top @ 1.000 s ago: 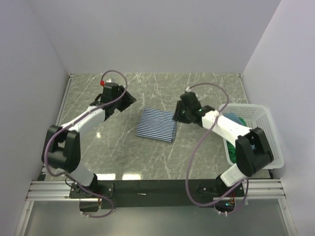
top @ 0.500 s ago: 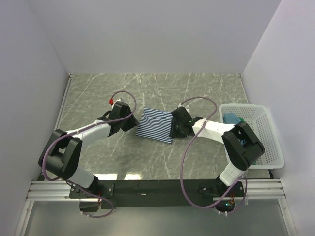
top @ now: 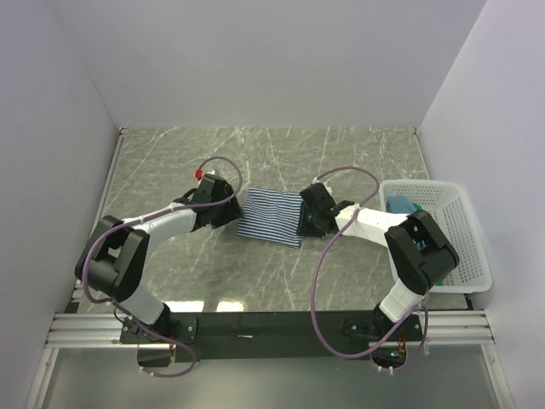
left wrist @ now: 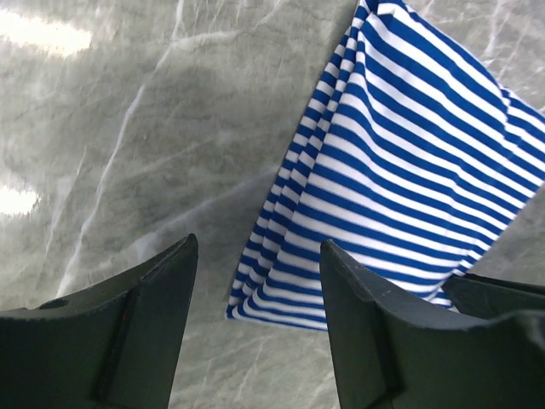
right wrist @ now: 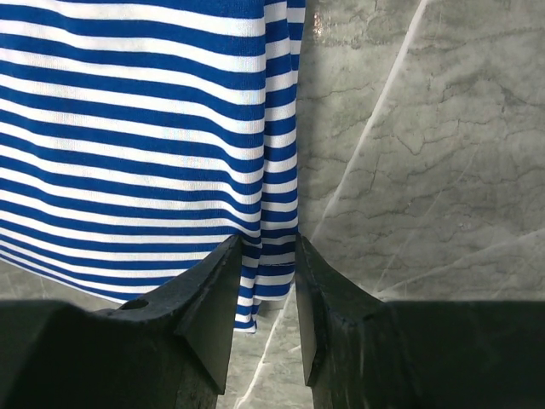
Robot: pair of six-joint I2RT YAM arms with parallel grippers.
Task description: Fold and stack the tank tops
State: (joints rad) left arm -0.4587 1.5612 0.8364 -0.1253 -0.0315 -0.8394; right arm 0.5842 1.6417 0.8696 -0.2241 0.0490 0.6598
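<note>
Basket far right; right gripper astride striped top's edge, left gripper wide.

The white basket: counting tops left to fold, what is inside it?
Inside the white basket, a teal-blue top shows beside a sliver of green fabric; the right arm covers the rest.

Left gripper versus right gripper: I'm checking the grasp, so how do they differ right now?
The left gripper is open wide, its fingers astride a corner of the striped top. The right gripper is nearly closed, astride that top's folded edge. Both sit low at opposite sides of the top.
</note>
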